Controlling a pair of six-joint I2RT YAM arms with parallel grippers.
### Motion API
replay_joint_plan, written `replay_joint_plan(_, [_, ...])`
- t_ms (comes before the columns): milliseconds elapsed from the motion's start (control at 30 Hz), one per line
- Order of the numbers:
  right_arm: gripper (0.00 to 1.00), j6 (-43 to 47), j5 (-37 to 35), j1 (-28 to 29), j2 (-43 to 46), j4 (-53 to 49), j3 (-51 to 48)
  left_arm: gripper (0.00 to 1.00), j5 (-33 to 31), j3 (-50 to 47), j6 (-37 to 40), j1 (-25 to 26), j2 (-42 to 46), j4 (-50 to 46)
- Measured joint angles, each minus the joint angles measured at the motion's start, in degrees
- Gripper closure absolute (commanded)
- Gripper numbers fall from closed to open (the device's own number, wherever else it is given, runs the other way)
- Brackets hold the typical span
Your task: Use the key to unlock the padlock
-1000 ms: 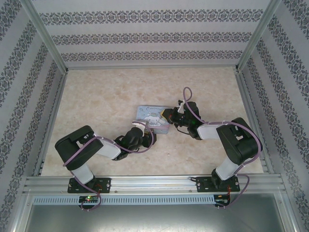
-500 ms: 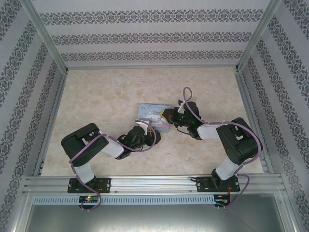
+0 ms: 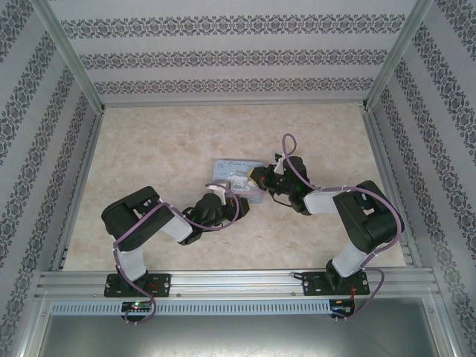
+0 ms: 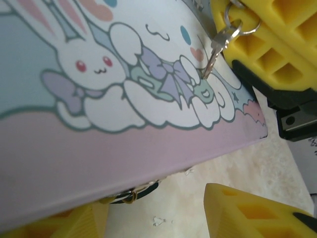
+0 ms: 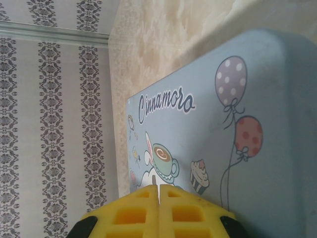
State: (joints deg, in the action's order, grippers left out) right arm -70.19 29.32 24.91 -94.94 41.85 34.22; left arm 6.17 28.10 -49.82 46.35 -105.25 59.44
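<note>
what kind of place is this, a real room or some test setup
Probably a robot test booth, not a lived-in room: patterned wallpaper panels held in bare aluminium framing, a beige marble-look tabletop, and a black-and-white left arm and right arm bolted to a slotted aluminium rail.

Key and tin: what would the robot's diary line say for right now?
right gripper: shut on key | key: tip pointing down at tin lid | left gripper: open, by tin's edge

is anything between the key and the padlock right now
Yes, the tin lid. The key, pinched in the right gripper, points at the lid's top; the padlock hangs under the lid's near edge.
</note>
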Motion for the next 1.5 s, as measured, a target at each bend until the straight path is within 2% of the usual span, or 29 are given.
replay_joint_plan(333, [1.0,0.0,-0.3,0.0,0.0,0.7,-0.1,0.45,-0.8,-1.6,-10.7,-0.4,-3.9,10.8])
replay_joint_plan(600, [1.0,-0.1,-0.3,0.0,0.0,0.9,-0.2,0.45,-2.5,-2.2,-15.8,0.6,-4.6,13.4])
replay_joint_plan(767, [1.0,-0.1,-0.3,0.0,0.0,0.8,-0.3,0.47,-4.3,-3.3,-16.5,2.4,-3.9,13.6])
replay_joint_plan(1067, [1.0,-0.2,-0.3,0.0,0.0,0.9,-0.5,0.47,-6.9,-4.7,-16.5,2.7,-3.3,14.3])
replay_joint_plan(1500, [1.0,-0.2,-0.3,0.0,0.0,1.3,-0.7,0.47,-7.5,-1.2,-16.7,2.7,-6.6,15.0])
